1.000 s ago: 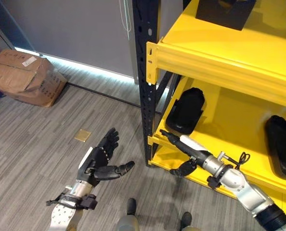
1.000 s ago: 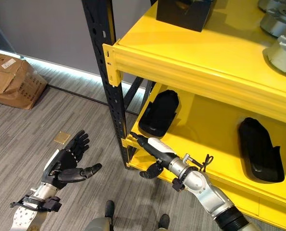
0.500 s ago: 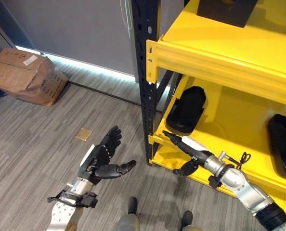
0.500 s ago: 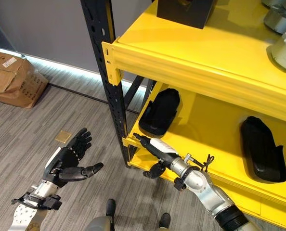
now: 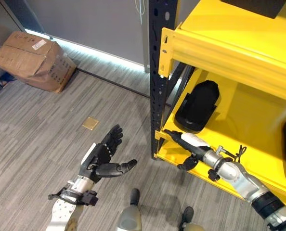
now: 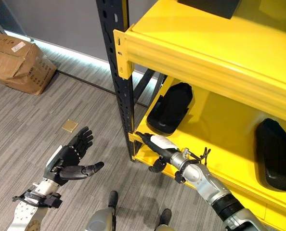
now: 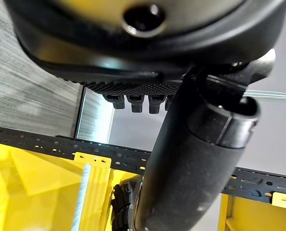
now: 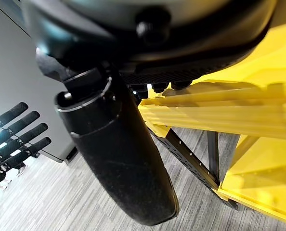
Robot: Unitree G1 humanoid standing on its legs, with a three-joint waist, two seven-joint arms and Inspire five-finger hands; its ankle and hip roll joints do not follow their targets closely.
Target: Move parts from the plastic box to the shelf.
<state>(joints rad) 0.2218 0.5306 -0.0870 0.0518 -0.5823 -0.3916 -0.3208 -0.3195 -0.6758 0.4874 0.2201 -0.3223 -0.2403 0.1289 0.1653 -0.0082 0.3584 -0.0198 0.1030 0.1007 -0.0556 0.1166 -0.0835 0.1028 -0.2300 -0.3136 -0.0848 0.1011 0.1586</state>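
Both hands are held empty with fingers stretched out: the left hand (image 5: 100,158) over the grey floor (image 5: 32,125), the right hand (image 5: 188,144) at the front edge of the yellow shelf (image 5: 220,53). Black parts (image 5: 197,106) are seen lying on the lower level.

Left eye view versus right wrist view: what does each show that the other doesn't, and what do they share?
Left eye view: a cardboard box near the wall, a brass floor plate, and a black part on the lower shelf level. Right wrist view: the right hand, its thumb seen from very close. Shared: the open left hand, the yellow shelf and its black post.
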